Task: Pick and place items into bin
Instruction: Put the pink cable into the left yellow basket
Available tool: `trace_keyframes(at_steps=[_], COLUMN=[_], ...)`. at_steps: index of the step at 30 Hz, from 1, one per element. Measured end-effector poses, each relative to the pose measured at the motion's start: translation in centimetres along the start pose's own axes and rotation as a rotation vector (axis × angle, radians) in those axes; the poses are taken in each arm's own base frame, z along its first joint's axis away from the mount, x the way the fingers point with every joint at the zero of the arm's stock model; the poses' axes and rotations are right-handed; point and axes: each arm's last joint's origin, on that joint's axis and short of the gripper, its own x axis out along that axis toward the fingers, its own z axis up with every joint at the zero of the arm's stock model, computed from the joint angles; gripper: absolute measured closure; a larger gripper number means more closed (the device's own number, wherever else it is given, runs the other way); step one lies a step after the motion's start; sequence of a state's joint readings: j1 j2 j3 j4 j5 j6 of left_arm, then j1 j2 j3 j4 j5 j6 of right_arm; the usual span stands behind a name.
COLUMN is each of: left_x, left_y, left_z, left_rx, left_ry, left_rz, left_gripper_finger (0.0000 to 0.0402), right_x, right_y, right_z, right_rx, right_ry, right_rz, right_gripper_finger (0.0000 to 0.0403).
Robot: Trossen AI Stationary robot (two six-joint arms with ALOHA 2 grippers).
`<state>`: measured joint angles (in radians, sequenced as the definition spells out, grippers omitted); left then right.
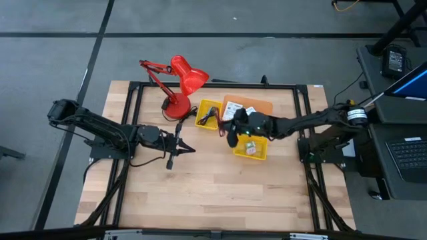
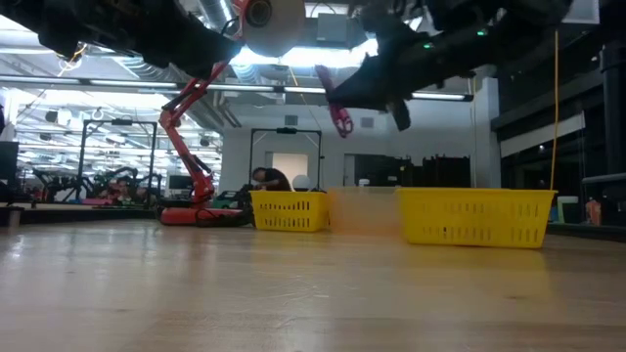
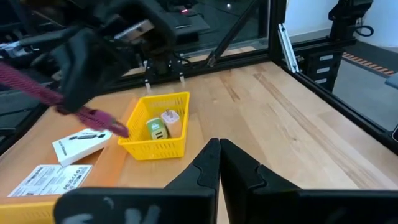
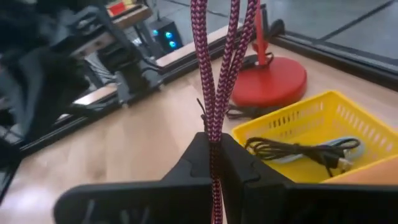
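Observation:
My right gripper hovers above the table between two yellow bins, shut on a maroon braided cord. In the low view the cord dangles in the air. The far bin holds a black cable. The near bin holds a tiny green block and a pink block. Two white cards with black marks lie flat in an orange bin. My left gripper waits shut over the table's left-middle, touching nothing. My right gripper pinches the maroon cord between its two fingers, coming roughly level from the table's right. Three strands run side by side out past the fingertips. The cord is lifted clear of the table, and a loose end hangs below.
A red desk lamp stands at the far edge, its base just left of the far bin. A black frame rail borders the table. Bare wood fills the near half.

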<state>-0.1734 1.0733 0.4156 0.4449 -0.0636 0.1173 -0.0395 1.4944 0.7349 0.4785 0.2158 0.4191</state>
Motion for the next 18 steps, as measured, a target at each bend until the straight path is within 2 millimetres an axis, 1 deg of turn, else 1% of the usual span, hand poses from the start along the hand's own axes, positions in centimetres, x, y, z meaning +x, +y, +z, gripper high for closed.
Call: trace_keyframes(at_steps=[3,5,9,15,18], left_x=[0.0,0.0,0.0,0.0,0.0], left_y=[0.0,0.0,0.0,0.0,0.0], left_z=[0.0,0.0,-0.1,-0.1,-0.3], left_rx=[0.000,0.000,0.001,0.001,0.002], left_ry=[0.000,0.001,0.009,0.012,0.032], left_rz=[0.000,0.000,-0.001,-0.001,-0.004], left_gripper_finger=[0.0394,0.0394,0.0393,0.0396,0.0394], right_x=[1.4,2.4,4.8,8.2,9.3], right_y=[-0.6,-1.3,-2.2,-3.2,-3.9], right_z=[1.0,1.4,2.7,4.4,4.5], right_rx=[0.022,0.047,0.075,0.140,0.187], right_ry=[0.029,0.080,0.131,0.191,0.243], right_rz=[-0.052,-0.108,-0.183,-0.181,-0.230], right_gripper_finger=[0.0403,0.0403,0.0403,0.0403,0.0403])
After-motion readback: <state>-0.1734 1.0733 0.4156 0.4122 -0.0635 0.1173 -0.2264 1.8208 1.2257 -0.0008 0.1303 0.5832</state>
